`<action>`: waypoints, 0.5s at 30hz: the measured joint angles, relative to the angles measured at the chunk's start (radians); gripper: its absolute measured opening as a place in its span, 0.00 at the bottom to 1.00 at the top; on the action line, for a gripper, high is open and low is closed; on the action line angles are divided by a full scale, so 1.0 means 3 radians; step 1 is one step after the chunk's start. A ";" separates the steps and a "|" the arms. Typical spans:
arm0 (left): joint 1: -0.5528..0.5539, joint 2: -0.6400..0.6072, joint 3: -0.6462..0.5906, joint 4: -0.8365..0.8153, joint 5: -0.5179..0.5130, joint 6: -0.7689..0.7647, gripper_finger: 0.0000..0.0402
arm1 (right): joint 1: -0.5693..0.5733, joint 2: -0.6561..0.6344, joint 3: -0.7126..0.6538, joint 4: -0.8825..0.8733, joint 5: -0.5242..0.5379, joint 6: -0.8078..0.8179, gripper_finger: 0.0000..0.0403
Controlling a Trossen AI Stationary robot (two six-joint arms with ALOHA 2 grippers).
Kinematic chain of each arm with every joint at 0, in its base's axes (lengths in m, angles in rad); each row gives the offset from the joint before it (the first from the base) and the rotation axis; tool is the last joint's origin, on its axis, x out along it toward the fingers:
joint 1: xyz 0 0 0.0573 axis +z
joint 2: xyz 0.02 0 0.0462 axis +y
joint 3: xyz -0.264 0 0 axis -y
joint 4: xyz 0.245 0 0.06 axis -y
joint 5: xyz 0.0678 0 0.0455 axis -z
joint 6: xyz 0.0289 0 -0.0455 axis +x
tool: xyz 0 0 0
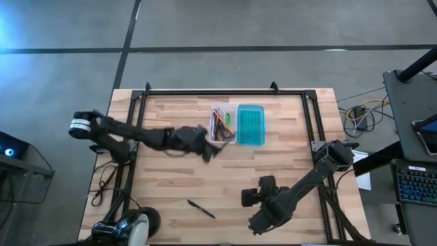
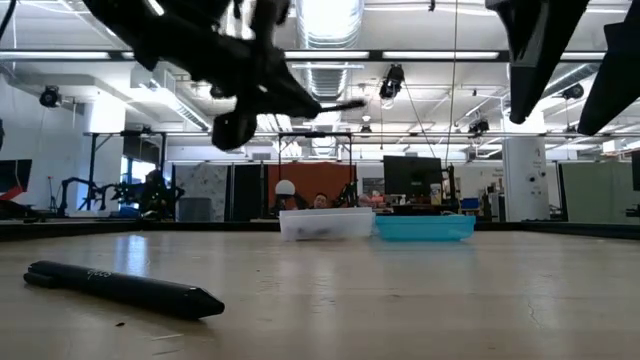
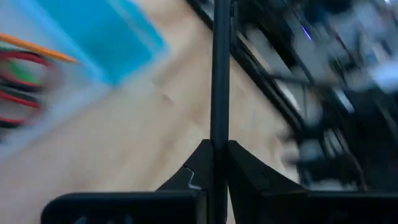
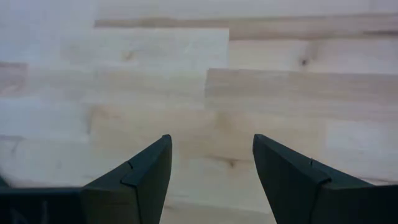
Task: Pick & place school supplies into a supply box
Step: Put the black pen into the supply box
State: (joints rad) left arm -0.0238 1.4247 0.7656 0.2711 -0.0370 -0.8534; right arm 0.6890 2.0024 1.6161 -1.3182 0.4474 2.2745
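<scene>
My left gripper (image 1: 207, 152) hovers above the table just near and left of the supply box, shut on a dark pen (image 3: 219, 74). The box is a clear case (image 1: 223, 124) with its teal ribbed lid (image 1: 250, 124) lying open beside it on the right. Inside the case lie red-handled scissors (image 3: 18, 81), an orange pencil (image 3: 37, 46) and a green marker (image 1: 227, 117). A second dark pen (image 1: 201, 209) lies flat on the table near the near edge. My right gripper (image 1: 247, 198) is open over bare wood (image 4: 211, 93) at the near right. My left gripper pinches the dark pen's shaft (image 3: 219, 134) between its two fingers (image 3: 198, 168). The pen runs along the fingers and sticks out well beyond their tips. It is lifted clear of the table and lies roughly level, its free end (image 2: 345, 104) pointing toward the case.
A dark metal frame (image 1: 225, 91) runs along the far edge and both sides of the table. Cables (image 1: 102, 179) hang off the left edge. Bare wood lies between the box and the loose pen.
</scene>
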 joint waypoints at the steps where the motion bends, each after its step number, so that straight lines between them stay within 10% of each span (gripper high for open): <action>1: 0.0111 0.0005 -0.0003 0.0001 -0.0033 -0.0103 0.02 | -0.0003 -0.0001 0.0000 -0.0035 0.0004 -0.0002 0.53; 15: 0.0880 0.0838 0.0462 -0.0009 0.0015 -0.0378 0.02 | -0.0069 -0.0001 -0.0001 -0.0394 0.0005 -0.0334 0.53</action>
State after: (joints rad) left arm 0.2403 1.6761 0.9041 0.2682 -0.0326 -0.9667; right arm 0.6684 2.0022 1.6157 -1.4364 0.4488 2.1743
